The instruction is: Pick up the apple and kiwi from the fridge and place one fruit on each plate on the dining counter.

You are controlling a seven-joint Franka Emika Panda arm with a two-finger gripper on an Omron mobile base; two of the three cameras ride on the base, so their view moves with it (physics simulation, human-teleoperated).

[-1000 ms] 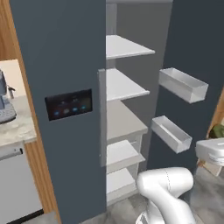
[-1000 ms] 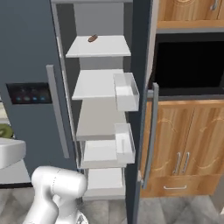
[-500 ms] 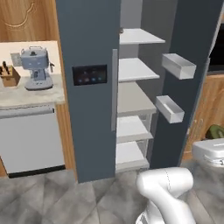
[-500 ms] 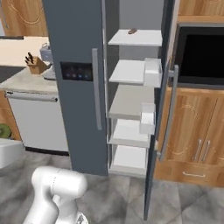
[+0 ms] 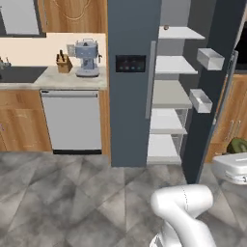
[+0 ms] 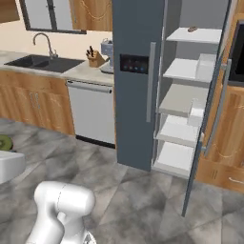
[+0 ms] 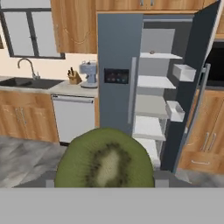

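Kiwi (image 7: 105, 159) sits right btwn our jaws, cut face toward the hand cam, clamped snug. Fridge (image 7: 144, 83) stands open well ahead w/ a small brown item on the top shelf; plates aren't in sight, so we'd judge turning away comes next.

The kiwi (image 7: 105, 161) is showing its cut green face with a pale core ringed by dark seeds, sitting low in the hand view between the tool's (image 7: 104, 179) fingers; its green edge is also peeking in at the side of the right base view (image 6: 5, 142). The fridge (image 5: 132, 82), tall and dark slate-blue, is standing with its right door swung open, baring white shelves and door bins. A small brown item is lying on its top shelf.
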